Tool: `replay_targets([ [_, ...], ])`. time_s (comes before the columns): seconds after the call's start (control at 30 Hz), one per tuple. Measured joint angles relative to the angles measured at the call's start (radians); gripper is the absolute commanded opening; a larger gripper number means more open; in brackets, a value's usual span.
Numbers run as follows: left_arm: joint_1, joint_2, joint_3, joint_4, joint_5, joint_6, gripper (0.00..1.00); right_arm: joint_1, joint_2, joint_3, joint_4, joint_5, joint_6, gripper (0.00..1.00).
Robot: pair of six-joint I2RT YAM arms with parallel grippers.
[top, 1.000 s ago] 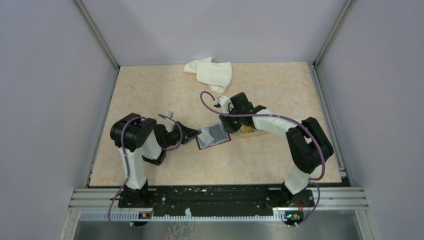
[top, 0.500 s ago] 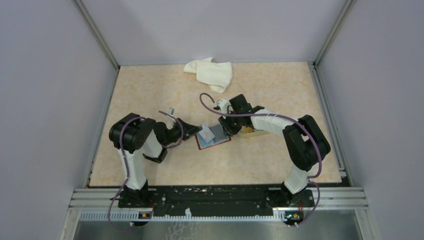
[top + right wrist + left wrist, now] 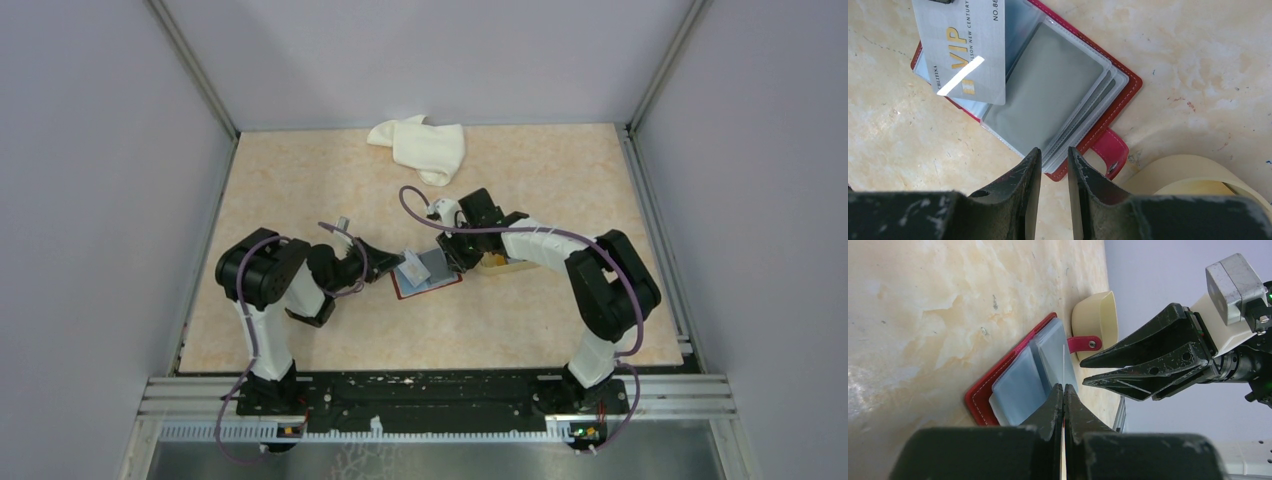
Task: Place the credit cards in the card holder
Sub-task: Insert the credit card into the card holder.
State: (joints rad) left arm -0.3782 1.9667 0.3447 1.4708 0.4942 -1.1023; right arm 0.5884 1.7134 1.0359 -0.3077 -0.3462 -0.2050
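Pressure from the shut left hand [image 3: 1063,390] is applied to one edge of a card [image 3: 965,50], held over the open holder [image 3: 1048,90], which lies on the table [image 3: 923,300] between both hands, just beside a tray [image 3: 1096,315]. The right hand [image 3: 1053,151], narrowly parted and empty, hovers by the sleeves. If a sleeve mouth is missed, the card could be buckled or the holder shoved.
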Motion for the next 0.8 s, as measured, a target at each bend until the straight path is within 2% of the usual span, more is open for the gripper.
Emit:
replay_targets([
  [0.8, -0.007, -0.005, 0.025, -0.139, -0.007, -0.012, 0.0, 0.0, 0.029, 0.004, -0.008, 0.004, 0.001, 0.26],
])
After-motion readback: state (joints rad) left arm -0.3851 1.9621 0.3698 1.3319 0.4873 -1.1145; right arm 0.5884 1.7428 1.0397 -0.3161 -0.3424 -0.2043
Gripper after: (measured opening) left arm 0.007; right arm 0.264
